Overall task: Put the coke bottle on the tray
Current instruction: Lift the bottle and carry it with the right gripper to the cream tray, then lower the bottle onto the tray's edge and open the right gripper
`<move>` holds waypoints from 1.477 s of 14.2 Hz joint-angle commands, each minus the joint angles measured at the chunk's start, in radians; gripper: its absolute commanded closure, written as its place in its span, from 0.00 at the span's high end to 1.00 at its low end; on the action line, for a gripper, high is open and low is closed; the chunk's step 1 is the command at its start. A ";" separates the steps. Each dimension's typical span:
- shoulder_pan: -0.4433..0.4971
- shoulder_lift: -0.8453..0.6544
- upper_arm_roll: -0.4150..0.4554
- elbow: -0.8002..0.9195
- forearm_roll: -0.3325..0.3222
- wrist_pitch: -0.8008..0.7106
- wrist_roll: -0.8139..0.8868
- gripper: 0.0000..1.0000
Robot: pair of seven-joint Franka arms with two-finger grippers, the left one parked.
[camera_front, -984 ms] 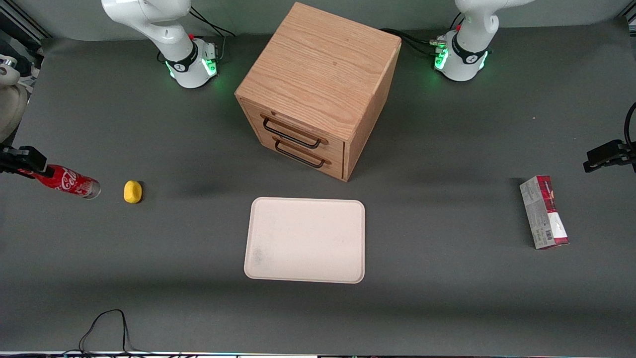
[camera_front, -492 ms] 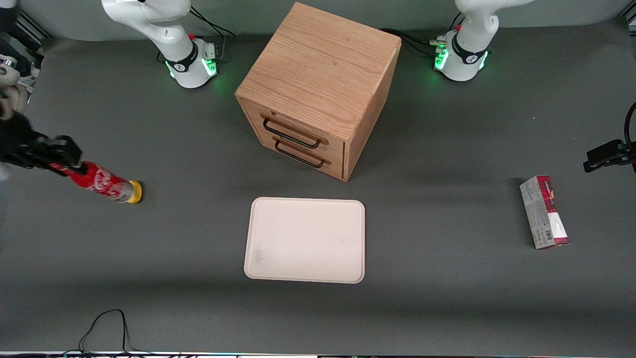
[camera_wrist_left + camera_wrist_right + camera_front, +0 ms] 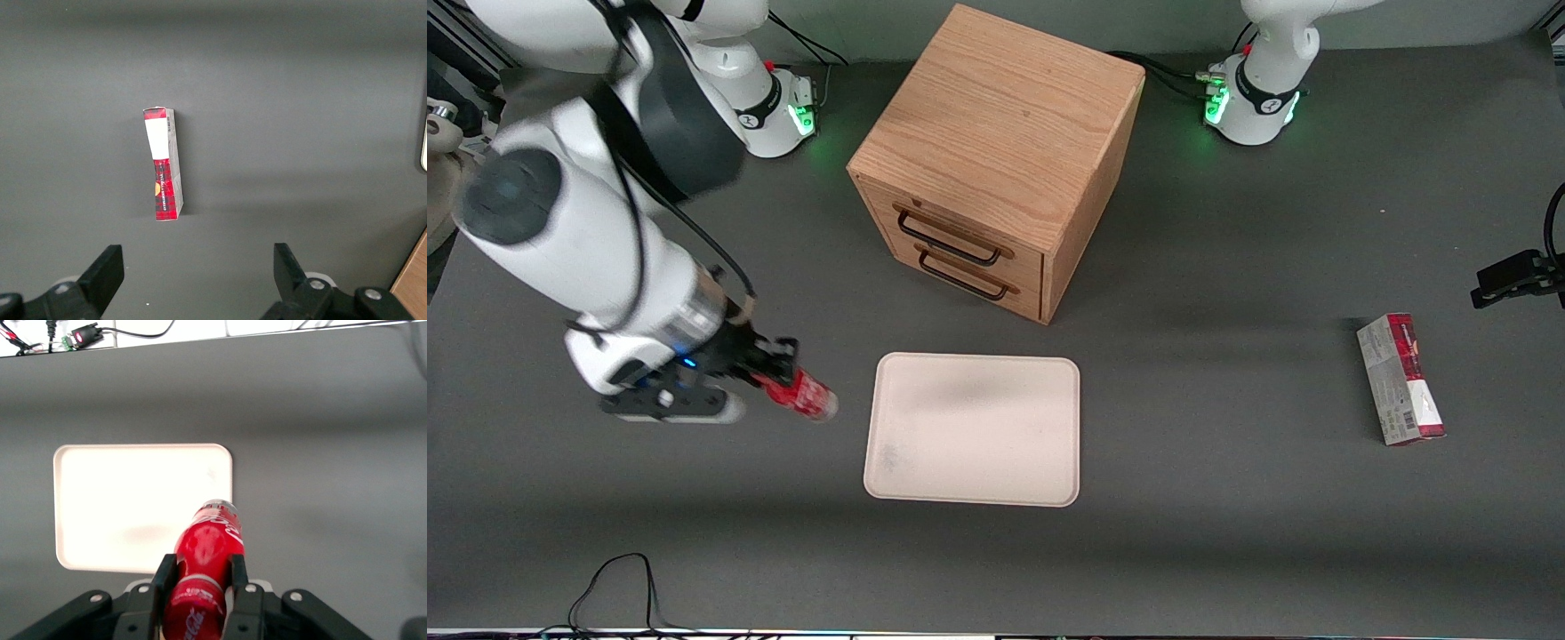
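My right gripper (image 3: pixel 769 366) is shut on the cap end of the red coke bottle (image 3: pixel 805 396) and holds it above the table, its silvery base pointing toward the tray. The cream-white tray (image 3: pixel 974 430) lies flat in front of the wooden drawer cabinet, a short gap from the bottle's base. In the right wrist view the fingers (image 3: pixel 165 577) clamp the bottle (image 3: pixel 208 557) on both sides, and the tray (image 3: pixel 127 500) lies under and ahead of the bottle's base.
A wooden two-drawer cabinet (image 3: pixel 996 160) stands farther from the front camera than the tray. A red-and-grey carton (image 3: pixel 1400 378) lies toward the parked arm's end of the table and also shows in the left wrist view (image 3: pixel 163 163). A black cable (image 3: pixel 618 591) lies at the front edge.
The right arm has swung in from the table's end toward the tray, carrying the bottle with it. The yellow lump is now hidden by the arm.
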 commanded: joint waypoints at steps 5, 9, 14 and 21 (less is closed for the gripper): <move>0.056 0.230 0.013 0.009 -0.129 0.236 0.075 0.00; 0.068 0.289 0.010 -0.009 -0.174 0.277 0.066 0.00; 0.068 0.315 0.005 -0.023 -0.207 0.314 0.078 0.97; 0.114 0.228 -0.082 -0.035 -0.208 0.216 0.010 1.00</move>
